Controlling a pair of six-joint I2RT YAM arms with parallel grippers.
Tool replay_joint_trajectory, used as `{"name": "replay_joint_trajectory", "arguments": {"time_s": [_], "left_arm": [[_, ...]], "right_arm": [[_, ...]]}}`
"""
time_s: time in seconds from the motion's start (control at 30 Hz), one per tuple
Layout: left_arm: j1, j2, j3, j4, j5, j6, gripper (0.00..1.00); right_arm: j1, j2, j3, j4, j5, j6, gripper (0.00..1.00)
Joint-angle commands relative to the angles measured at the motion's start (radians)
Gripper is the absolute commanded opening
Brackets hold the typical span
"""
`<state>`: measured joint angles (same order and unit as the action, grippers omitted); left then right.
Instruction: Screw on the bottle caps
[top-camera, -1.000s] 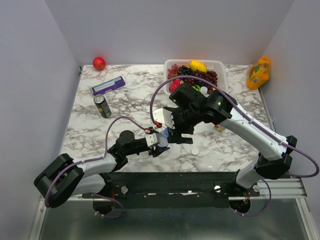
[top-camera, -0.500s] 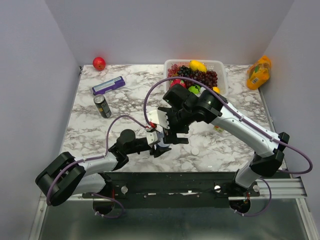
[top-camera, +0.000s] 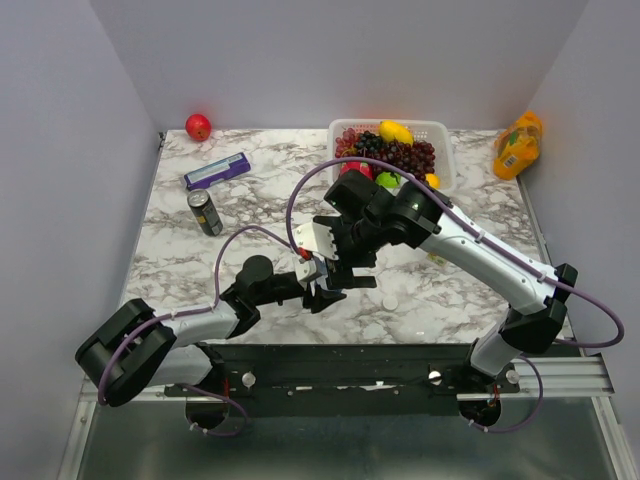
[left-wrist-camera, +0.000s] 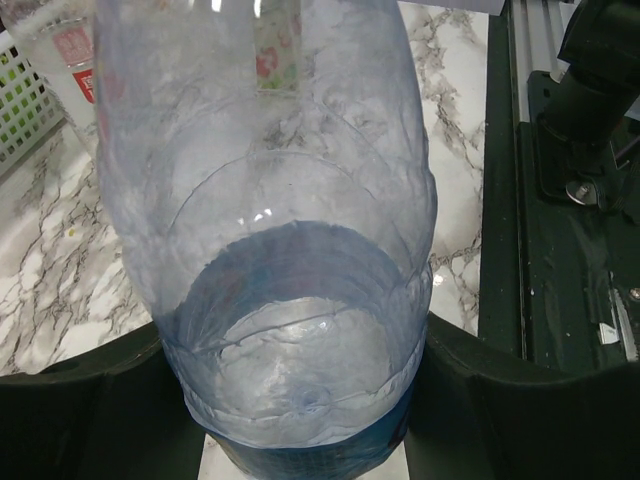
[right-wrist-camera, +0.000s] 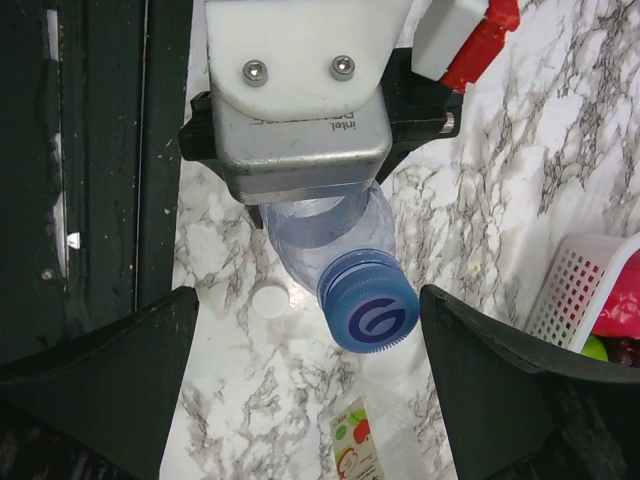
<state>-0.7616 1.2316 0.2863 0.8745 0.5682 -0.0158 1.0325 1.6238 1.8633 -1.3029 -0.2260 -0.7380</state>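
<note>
My left gripper (top-camera: 318, 287) is shut on the blue-labelled clear bottle (left-wrist-camera: 290, 300), which fills the left wrist view. In the right wrist view the bottle (right-wrist-camera: 320, 235) points up at the camera with a blue cap (right-wrist-camera: 372, 318) on its neck. My right gripper (right-wrist-camera: 310, 325) is open, with one finger on each side of the blue cap and not touching it. In the top view the right gripper (top-camera: 343, 266) hides the bottle's top. A white cap (right-wrist-camera: 270, 297) lies loose on the marble, also seen in the top view (top-camera: 390, 300). A clear bottle with a yellow-green label (right-wrist-camera: 355, 445) lies below it.
A white basket (top-camera: 443, 140) of fruit stands at the back. A dark can (top-camera: 205, 212), a purple box (top-camera: 217, 171) and a red apple (top-camera: 198, 127) are at the left. An orange plastic bag (top-camera: 518, 145) is at the back right. The black rail (top-camera: 350, 365) runs along the near edge.
My right gripper moved left over the bottle's top and now hides the blue cap in the top view. The left gripper kept hold of the bottle and barely moved.
</note>
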Motion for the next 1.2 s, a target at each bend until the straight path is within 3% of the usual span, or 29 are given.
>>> {"name": "replay_joint_trajectory", "arguments": {"time_s": [0.0, 1.17], "left_arm": [[0.007, 0.012, 0.025, 0.043, -0.022, -0.055, 0.00], [0.077, -0.006, 0.020, 0.066, -0.042, -0.085, 0.00]], "right_arm": [[0.001, -0.016, -0.010, 0.002, -0.019, -0.023, 0.98], [0.005, -0.087, -0.122, -0.108, 0.010, -0.018, 0.98]]}}
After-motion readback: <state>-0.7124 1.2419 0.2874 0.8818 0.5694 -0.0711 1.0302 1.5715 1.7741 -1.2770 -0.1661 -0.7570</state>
